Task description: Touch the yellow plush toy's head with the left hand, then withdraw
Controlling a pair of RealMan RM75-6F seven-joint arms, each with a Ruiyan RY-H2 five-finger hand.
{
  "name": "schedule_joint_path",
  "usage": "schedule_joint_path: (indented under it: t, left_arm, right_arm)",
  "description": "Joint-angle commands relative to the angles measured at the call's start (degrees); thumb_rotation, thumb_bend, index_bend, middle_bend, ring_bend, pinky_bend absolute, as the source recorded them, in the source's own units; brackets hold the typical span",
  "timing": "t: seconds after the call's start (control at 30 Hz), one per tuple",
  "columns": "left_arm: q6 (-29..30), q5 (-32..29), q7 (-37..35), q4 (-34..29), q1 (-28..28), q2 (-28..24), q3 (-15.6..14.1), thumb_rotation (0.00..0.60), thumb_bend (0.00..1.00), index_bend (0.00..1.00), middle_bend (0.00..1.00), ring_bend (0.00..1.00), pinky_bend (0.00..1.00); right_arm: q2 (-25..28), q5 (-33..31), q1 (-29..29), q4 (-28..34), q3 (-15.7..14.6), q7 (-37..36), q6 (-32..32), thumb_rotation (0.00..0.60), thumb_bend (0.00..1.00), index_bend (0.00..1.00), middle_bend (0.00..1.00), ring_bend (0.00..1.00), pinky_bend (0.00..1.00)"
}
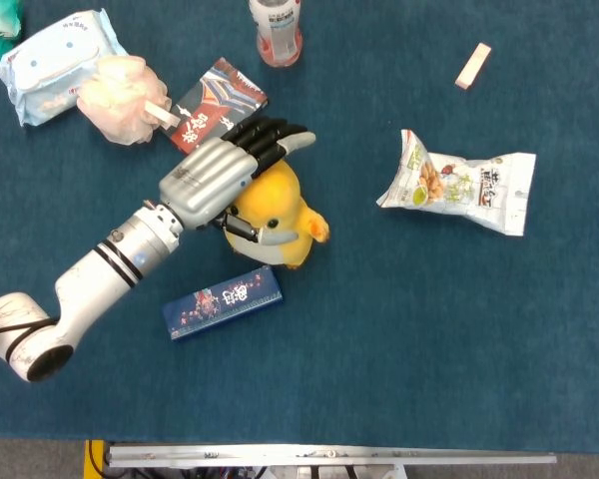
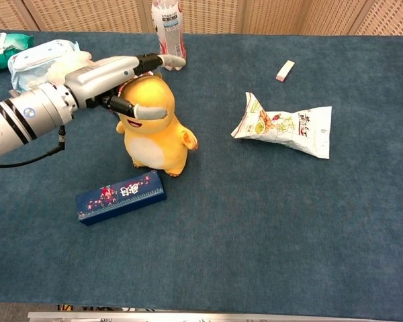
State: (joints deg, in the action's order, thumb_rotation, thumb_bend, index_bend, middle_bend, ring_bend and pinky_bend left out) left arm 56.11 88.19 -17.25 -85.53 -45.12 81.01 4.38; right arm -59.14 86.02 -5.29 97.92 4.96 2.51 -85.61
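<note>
My left hand (image 1: 225,170) lies flat over the head of the yellow plush duck-like toy (image 1: 275,215), which stands upright left of centre in both views on the dark blue carpeted worktop (image 1: 429,339). In the chest view my palm is to the left of the head, the dark fingers (image 2: 169,62) stretched out straight past the far side of the head, and my thumb hangs down across the toy's face. The fingers are extended and a little apart, clamped on nothing; they rest on the toy and do not hold it.

I judge the toy soft and light: its stuffing will give under my fingers, and a hard push could tip it towards the blue printed box (image 1: 223,302) lying just in front of its feet. No grip is called for; a gentle press on the rounded top of the head is enough. The touch looks made, so withdrawing is what is left, lifting straight up so the thumb does not snag the face.

My right hand shows in neither view.
</note>
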Motion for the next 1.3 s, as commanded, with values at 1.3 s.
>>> schedule_joint_path:
  t: [1.3]
  left_arm:
    - [3.3,0.1,3.7,-3.2,1.4,-1.7,-0.1,0.191,0.06,0.07,0.09,0.05,0.04]
  right_arm:
    - [-0.1,-0.2,0.5,-1.1,0.0,-1.3,-0.4,0.6,0.31,0.14,0.22,0.13,0.18]
